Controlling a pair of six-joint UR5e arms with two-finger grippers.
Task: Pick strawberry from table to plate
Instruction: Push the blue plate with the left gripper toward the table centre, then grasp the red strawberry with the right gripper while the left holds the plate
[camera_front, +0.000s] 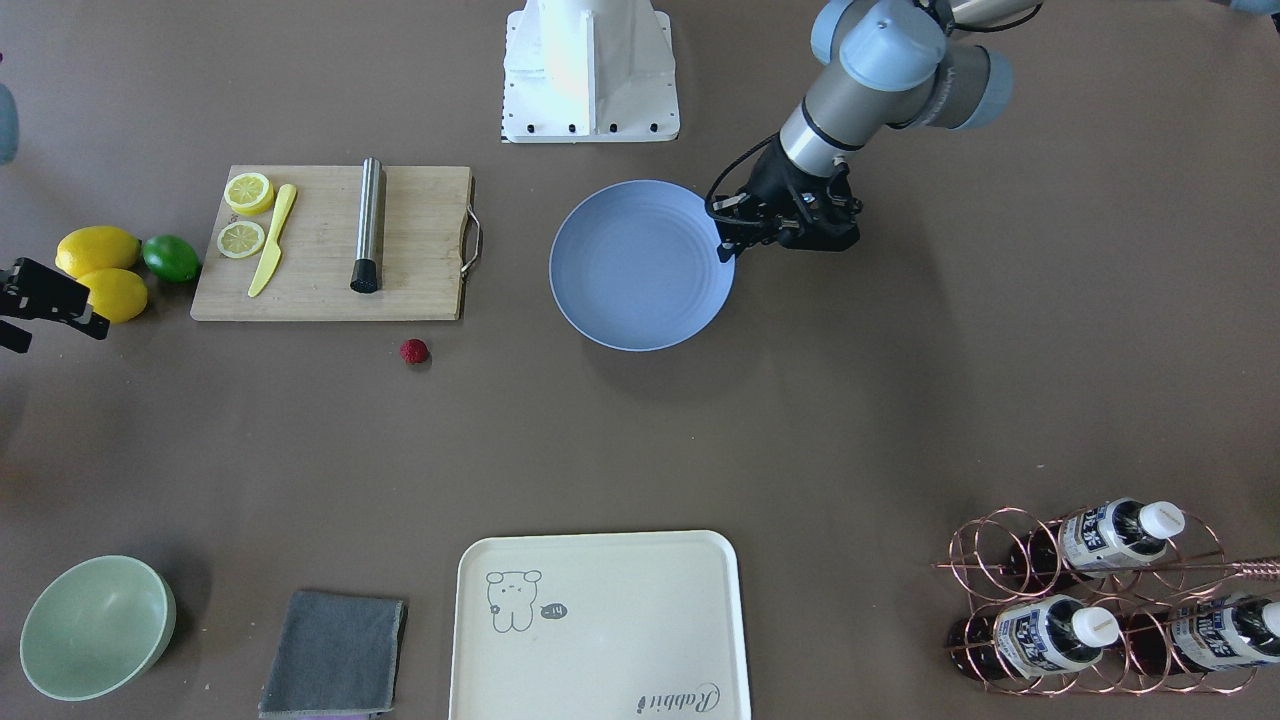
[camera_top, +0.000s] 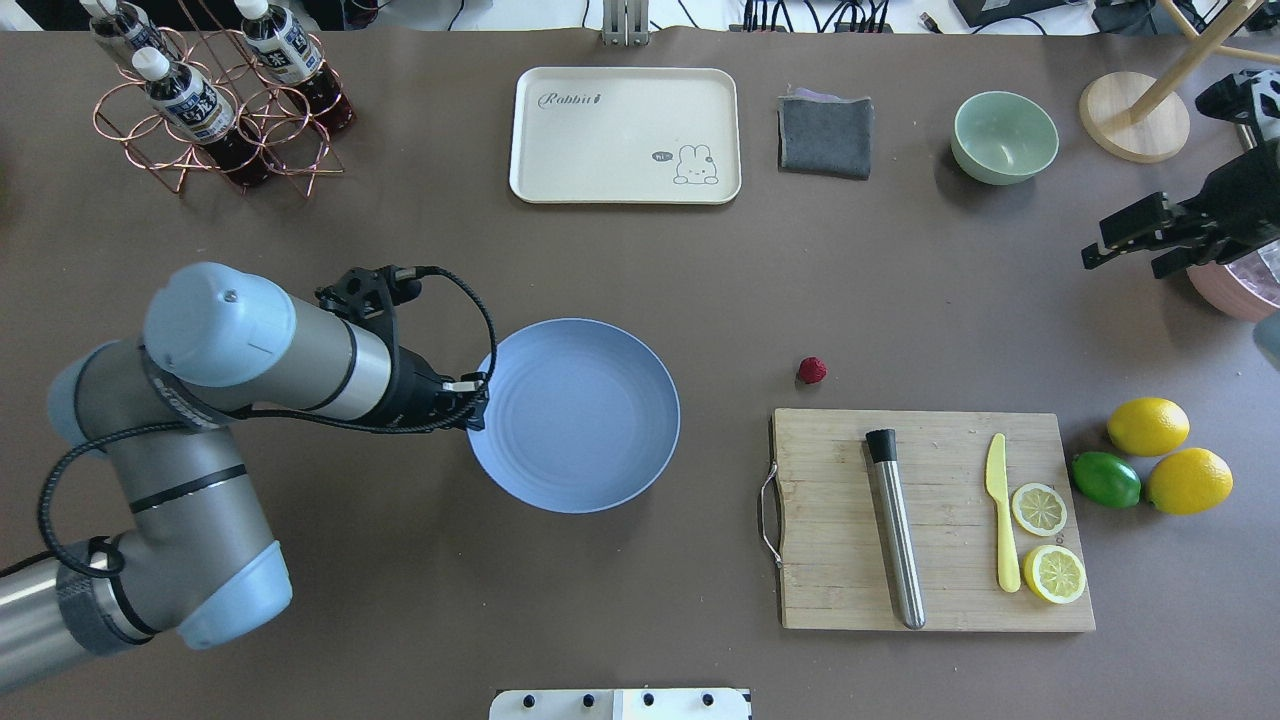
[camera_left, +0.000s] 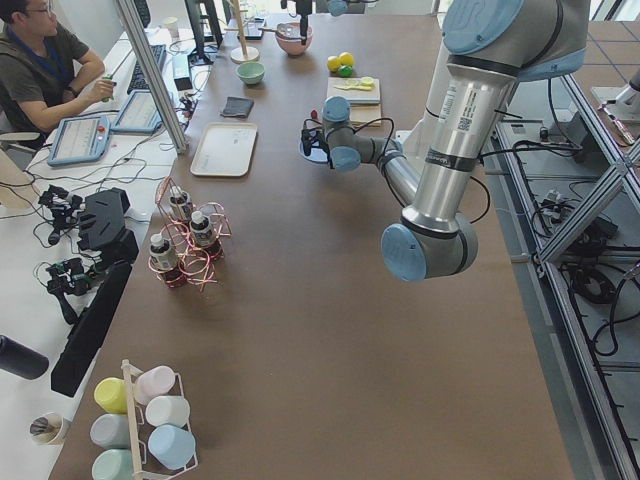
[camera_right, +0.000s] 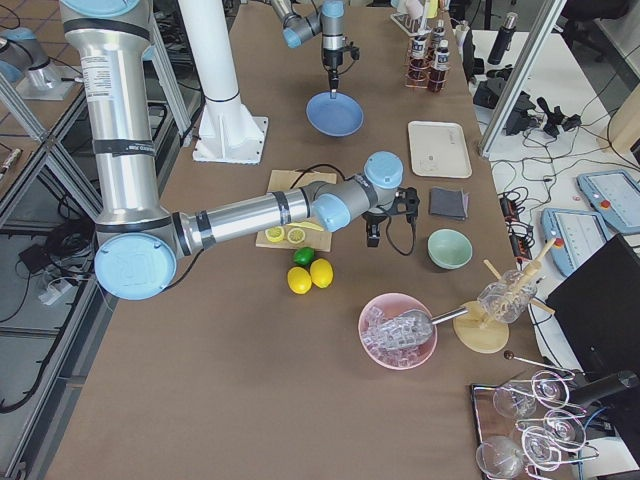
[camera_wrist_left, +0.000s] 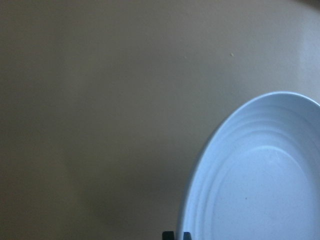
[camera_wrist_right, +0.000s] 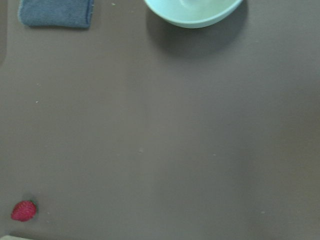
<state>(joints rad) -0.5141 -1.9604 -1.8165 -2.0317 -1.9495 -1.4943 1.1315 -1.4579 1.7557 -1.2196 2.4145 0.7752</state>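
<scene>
The strawberry (camera_front: 414, 351) (camera_top: 812, 370) (camera_wrist_right: 24, 210), a tiny dark-red berry, lies on the brown table (camera_top: 900, 300) just beyond the cutting board's far edge. The light-blue plate (camera_front: 640, 265) (camera_top: 573, 415) (camera_wrist_left: 260, 175) is up in the air in my left gripper and holds nothing. My left gripper (camera_front: 728, 247) (camera_top: 478, 400) is shut on the plate's rim on the side away from the berry. My right gripper (camera_top: 1122, 262) (camera_front: 55, 335) hangs open over the table far to the berry's right, with nothing between its fingers.
A wooden cutting board (camera_top: 940, 600) carries lemon slices, a yellow knife and a metal rod. Two lemons (camera_top: 1148, 426) and a lime sit beside it. At the far edge are a green bowl (camera_top: 1004, 137), grey cloth (camera_top: 825, 135), cream tray (camera_top: 625, 135) and bottle rack (camera_top: 215, 105).
</scene>
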